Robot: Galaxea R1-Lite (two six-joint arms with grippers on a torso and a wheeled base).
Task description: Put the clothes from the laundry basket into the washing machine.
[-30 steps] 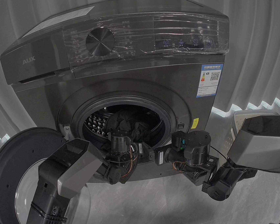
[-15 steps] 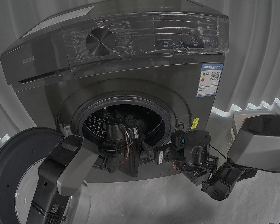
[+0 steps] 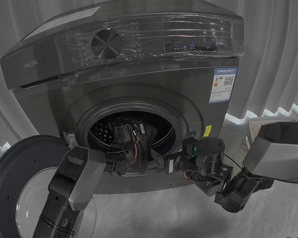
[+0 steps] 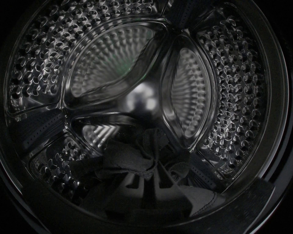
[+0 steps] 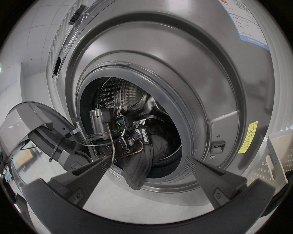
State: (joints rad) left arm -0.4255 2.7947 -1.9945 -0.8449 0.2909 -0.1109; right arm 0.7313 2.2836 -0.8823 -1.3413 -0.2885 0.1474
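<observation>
The grey washing machine (image 3: 124,88) stands with its round door (image 3: 24,172) swung open to the left. My left arm reaches through the opening, its wrist (image 3: 121,134) inside the drum (image 4: 122,67). A dark garment (image 3: 143,156) trails back over that wrist and hangs across the drum's lower lip (image 5: 137,173). In the left wrist view its bunched front end (image 4: 134,157) lies low in the drum, pinched where my left gripper is shut on it. My right gripper (image 3: 157,160) waits open just outside the lower rim, its fingers (image 5: 91,172) spread wide and holding nothing.
The white laundry basket (image 3: 262,123) stands on the floor at the machine's right, behind my right arm, and its perforated side (image 5: 279,158) is at the right wrist view's border. Grey floor (image 3: 159,215) lies open in front. Curtains hang behind.
My left arm has pushed up and deeper into the drum, dragging the dark garment with it; the hanging tail has risen toward the lip. My right arm has stayed put.
</observation>
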